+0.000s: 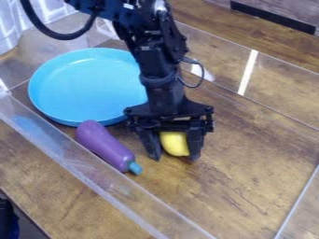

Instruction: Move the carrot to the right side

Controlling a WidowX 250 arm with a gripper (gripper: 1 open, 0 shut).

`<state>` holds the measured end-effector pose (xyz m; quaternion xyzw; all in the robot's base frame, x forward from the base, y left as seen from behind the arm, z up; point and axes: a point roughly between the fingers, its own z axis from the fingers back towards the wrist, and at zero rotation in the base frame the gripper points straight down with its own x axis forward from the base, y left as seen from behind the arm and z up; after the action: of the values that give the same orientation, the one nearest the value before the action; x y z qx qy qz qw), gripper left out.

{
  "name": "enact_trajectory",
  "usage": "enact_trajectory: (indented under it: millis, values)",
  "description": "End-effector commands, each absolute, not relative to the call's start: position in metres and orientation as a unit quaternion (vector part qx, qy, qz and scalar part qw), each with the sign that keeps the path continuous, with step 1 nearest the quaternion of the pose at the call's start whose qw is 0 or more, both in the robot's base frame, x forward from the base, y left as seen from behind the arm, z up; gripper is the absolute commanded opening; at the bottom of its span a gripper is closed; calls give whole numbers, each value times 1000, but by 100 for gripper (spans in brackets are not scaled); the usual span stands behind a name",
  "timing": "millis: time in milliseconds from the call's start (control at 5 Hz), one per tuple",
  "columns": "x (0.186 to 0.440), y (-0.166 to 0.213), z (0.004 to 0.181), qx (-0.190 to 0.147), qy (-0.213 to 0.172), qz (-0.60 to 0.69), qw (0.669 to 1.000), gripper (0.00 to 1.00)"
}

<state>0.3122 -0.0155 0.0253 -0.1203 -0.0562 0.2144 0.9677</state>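
The carrot (176, 144) shows as a small yellow rounded piece just above the wooden table, right of the middle. My gripper (176, 146) comes down on it from above, its black fingers (153, 142) pressed to either side, shut on the carrot. The arm rises up and to the left behind it and hides the carrot's top.
A purple eggplant (106, 146) with a teal tip lies on the table just left of the gripper. A round blue plate (69, 86) sits at the back left. A clear plastic wall (75, 177) runs along the front left edge.
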Motion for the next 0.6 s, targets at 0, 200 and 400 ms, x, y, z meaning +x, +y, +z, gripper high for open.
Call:
enact_trajectory:
  millis: [0, 200, 400]
  values:
    - [316, -19, 35, -121, -68, 213, 967, 0]
    - [315, -25, 39, -121, -68, 214, 967, 0]
    - [321, -39, 33, -120, -68, 211, 968, 0]
